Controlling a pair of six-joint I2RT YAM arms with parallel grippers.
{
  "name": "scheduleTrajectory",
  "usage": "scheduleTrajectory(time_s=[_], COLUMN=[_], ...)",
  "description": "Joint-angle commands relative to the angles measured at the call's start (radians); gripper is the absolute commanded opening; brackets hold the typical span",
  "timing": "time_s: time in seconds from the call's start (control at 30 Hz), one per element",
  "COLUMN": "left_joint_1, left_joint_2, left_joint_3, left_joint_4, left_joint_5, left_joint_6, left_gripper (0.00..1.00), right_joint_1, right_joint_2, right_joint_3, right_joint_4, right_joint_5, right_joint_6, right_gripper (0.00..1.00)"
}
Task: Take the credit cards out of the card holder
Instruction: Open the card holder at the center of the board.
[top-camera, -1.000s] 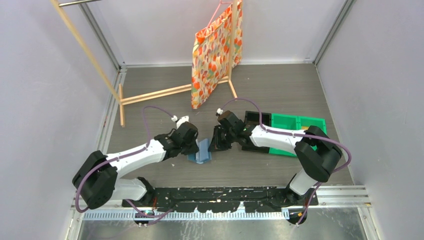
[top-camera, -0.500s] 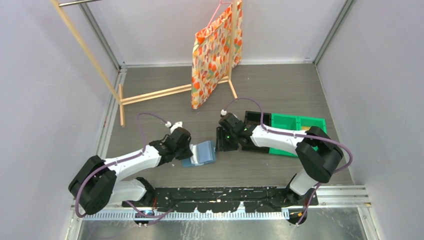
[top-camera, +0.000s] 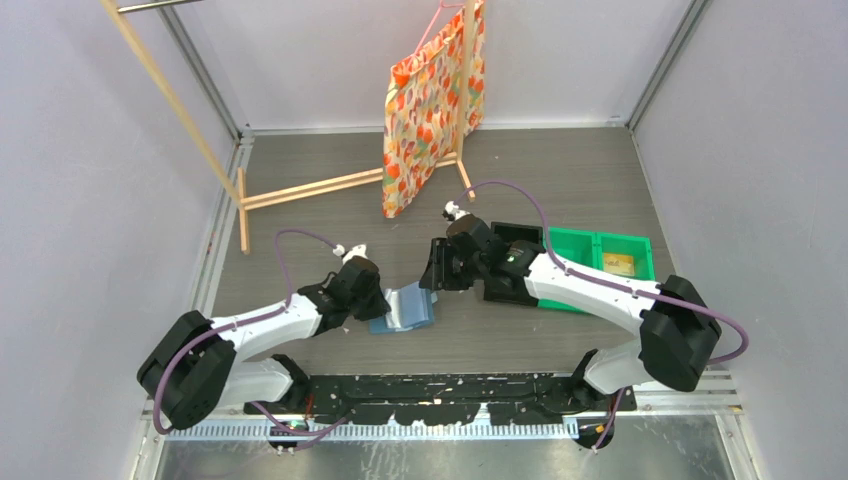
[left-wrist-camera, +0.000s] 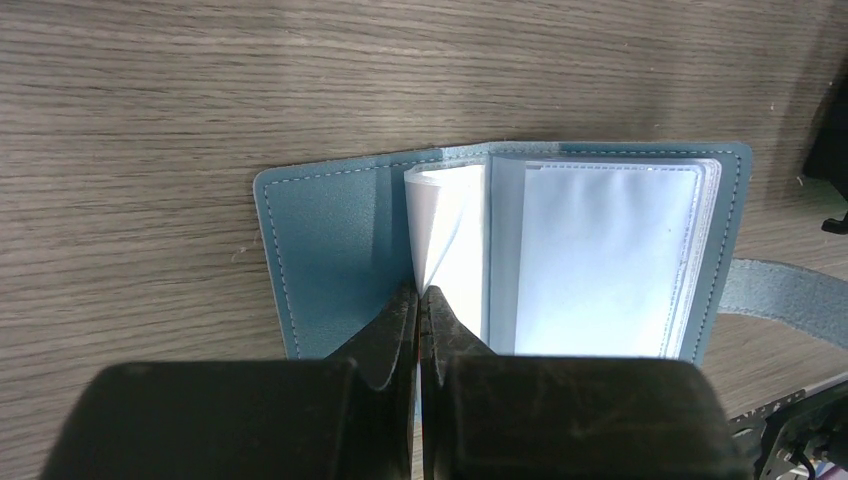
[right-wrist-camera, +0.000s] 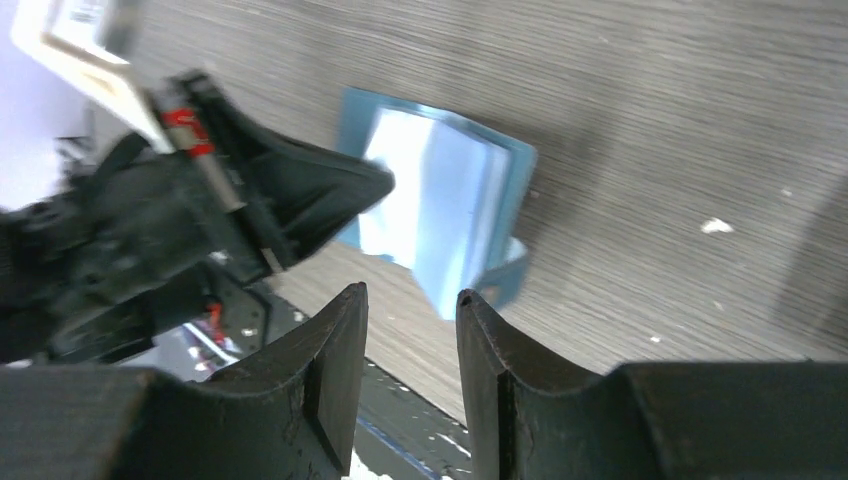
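The teal-blue card holder (top-camera: 406, 308) lies open on the table between the arms. In the left wrist view its cover (left-wrist-camera: 330, 240) lies flat and the pale translucent sleeve leaves (left-wrist-camera: 600, 260) fan out; no cards show in them. My left gripper (left-wrist-camera: 420, 295) is shut on the edge of one curled sleeve leaf; it also shows in the top view (top-camera: 383, 301). My right gripper (right-wrist-camera: 410, 295) is open and empty, held above the table just beyond the holder (right-wrist-camera: 450, 200). A tan-yellow card (top-camera: 620, 264) lies in the green bin.
A green bin (top-camera: 590, 243) and a black bin (top-camera: 515, 238) sit right of the holder, under the right arm. A patterned bag (top-camera: 430, 100) hangs on a wooden rack (top-camera: 300, 188) at the back. The holder's strap (left-wrist-camera: 785, 290) trails to the right.
The holder went from standing between both grippers to lying open and flat. My left gripper moved down with a leaf. My right gripper let go and drew back up and away.
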Motion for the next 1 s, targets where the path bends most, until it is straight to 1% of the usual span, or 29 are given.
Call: scheduleTrajectory(time_s=[0.0,0.1,0.3,0.4,0.5,0.73,0.97], left_joint_1=[0.004,0.004,0.004,0.004,0.004,0.004,0.005], left_joint_2=[0.011,0.013,0.017,0.023,0.031,0.037,0.051], left_joint_3=[-0.013,-0.012,-0.007,-0.003,-0.004,-0.011,-0.002], left_joint_4=[0.024,0.028,0.03,0.029,0.033,0.037,0.04], left_joint_5=[0.025,0.027,0.043,0.049,0.051,0.056,0.062], left_joint_6=[0.009,0.008,0.002,0.007,0.008,0.006,0.011], left_gripper=[0.0,0.0,0.01,0.0,0.01,0.01,0.0], right_joint_1=[0.005,0.005,0.005,0.006,0.005,0.005,0.006], right_joint_2=[-0.036,0.029,0.142,0.153,0.148,0.098,0.13], right_joint_3=[0.015,-0.007,-0.049,-0.074,-0.091,-0.155,-0.164], right_joint_4=[0.138,0.208,0.3,0.309,0.281,0.28,0.28], right_joint_5=[-0.089,-0.156,-0.187,-0.159,-0.12,-0.065,-0.06], right_joint_6=[0.068,0.11,0.16,0.167,0.154,0.163,0.153], right_gripper=[0.43,0.43,0.43,0.45,0.47,0.48,0.49])
